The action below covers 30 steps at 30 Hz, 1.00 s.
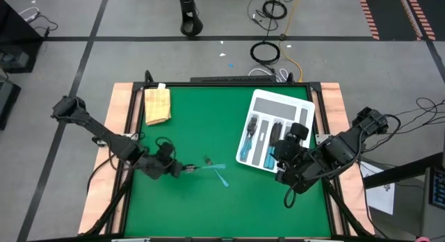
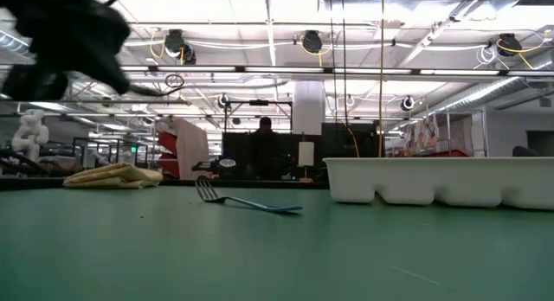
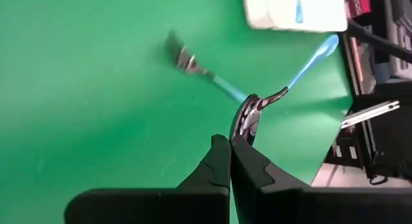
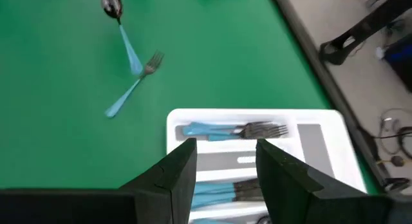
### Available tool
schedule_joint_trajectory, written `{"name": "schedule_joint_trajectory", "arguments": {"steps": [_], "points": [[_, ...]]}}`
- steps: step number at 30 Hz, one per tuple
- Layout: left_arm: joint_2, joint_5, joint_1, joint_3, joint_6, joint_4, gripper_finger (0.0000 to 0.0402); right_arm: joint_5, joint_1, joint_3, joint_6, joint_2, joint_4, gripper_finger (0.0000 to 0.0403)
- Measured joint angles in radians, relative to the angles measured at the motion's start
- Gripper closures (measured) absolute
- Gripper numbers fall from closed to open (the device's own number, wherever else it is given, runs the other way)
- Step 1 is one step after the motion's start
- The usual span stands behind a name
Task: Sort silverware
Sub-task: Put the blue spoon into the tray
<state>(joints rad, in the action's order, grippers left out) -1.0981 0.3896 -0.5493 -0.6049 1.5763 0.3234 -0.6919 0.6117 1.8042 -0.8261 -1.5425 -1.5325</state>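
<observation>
Though pinched by left claw [image 3: 233,147], spoon [image 3: 293,79] bowl half-hidden.

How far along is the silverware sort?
Mostly done: several blue-handled pieces already lie in the white tray, forks among them. In hand: the left gripper is shut on the bowl of a spoon held above the green mat. Left: that spoon and one loose fork beside it. The right gripper hovers open over the tray.

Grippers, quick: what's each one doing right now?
Left gripper: fingers closed on the bowl of a spoon.
Right gripper: open, empty, over the white tray.
</observation>
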Motion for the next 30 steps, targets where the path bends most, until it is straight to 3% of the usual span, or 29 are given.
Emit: {"name": "schedule_joint_trajectory", "arguments": {"steps": [8, 14, 22, 30], "points": [[0.000, -0.135, 0.273, -0.142, -0.398, 0.000, 0.0401, -0.069, -0.001, 0.000, -0.016, 0.000, -0.040, 0.0255], [-0.064, -0.308, 0.490, -0.240, -0.657, 0.003, 0.0401, -0.154, -0.002, 0.000, -0.163, 0.022, -0.039, 0.0255], [-0.328, -0.537, 0.698, -0.479, -1.020, 0.010, 0.0402, -0.173, 0.006, 0.000, -0.233, 0.062, -0.039, 0.0255], [-0.661, -0.711, 0.819, -0.849, -1.350, 0.107, 0.0402, -0.172, 0.006, 0.000, -0.262, 0.064, -0.039, 0.0255]]}}
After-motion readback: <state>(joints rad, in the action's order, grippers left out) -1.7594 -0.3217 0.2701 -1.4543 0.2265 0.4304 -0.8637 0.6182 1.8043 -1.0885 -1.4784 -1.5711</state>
